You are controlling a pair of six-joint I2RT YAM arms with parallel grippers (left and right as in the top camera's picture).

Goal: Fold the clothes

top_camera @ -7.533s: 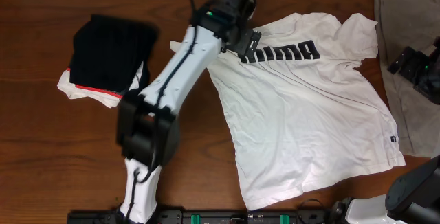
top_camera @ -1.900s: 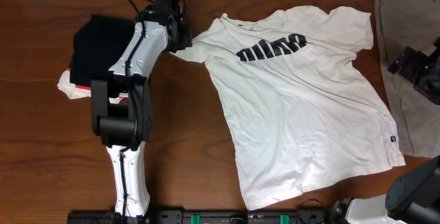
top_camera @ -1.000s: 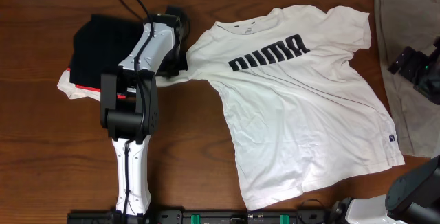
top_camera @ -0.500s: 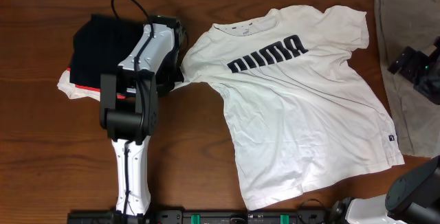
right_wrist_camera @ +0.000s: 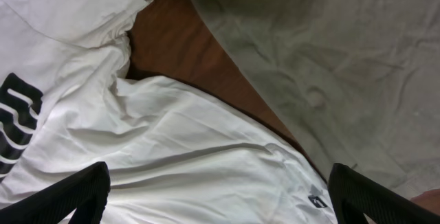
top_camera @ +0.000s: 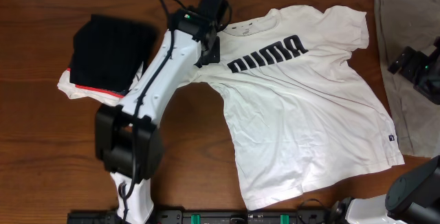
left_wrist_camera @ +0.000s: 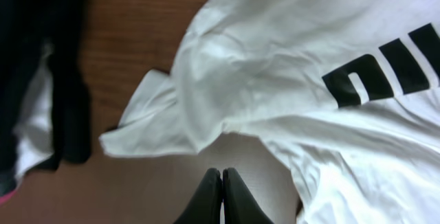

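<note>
Swinging right since half a second ago, the left arm now lies across the white T-shirt [top_camera: 302, 107].
On the left, the black folded garment [top_camera: 110, 49] is uncovered now; before, the arm lay over part of it. The left gripper [left_wrist_camera: 221, 181] has its fingers pressed together with nothing between them, over bare table [top_camera: 41, 148] just beside the crumpled sleeve [left_wrist_camera: 155, 124]. The T-shirt lies spread, lettering up, from the middle to the right of the table, in the same place as before. The right gripper [right_wrist_camera: 218, 176] holds its fingers wide apart near the olive-grey cloth [right_wrist_camera: 330, 52]. From above, the arm hides the sleeve, and the right edge cuts off the cloth.
</note>
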